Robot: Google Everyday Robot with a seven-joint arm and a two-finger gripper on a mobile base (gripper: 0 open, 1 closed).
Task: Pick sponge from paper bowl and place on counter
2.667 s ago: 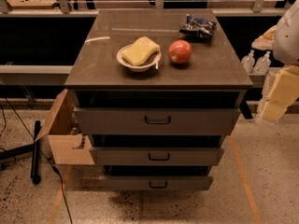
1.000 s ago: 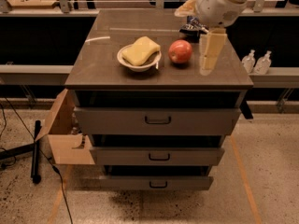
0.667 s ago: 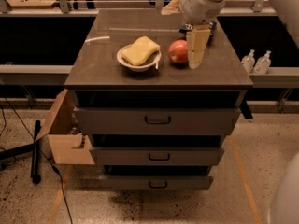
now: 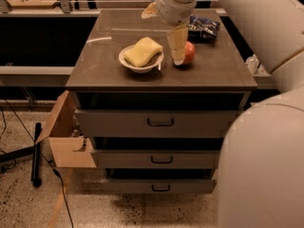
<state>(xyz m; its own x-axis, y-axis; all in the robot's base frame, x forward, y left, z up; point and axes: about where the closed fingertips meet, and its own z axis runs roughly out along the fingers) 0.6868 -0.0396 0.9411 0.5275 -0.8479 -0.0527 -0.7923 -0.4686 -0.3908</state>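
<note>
gripper (image 4: 177,56) pointing down, just right of sponge (image 4: 143,51)

The pale yellow rectangular sponge (image 4: 142,51) lies in the small round white paper bowl (image 4: 137,68). The bowl sits on the dark grey-brown flat counter (image 4: 218,68) of a three-drawer cabinet, a little left of centre and nearer the front edge than the back. Just right of the bowl, right of centre, rests a round red apple (image 4: 190,52). The robot's yellowish gripper (image 4: 177,45) hangs above the counter between bowl and apple, partly in front of the apple. A dark crinkled snack bag (image 4: 204,26) lies behind the apple, near the back right corner. On the floor left of the cabinet, an open brown cardboard box (image 4: 66,146) stands against its side.
</note>
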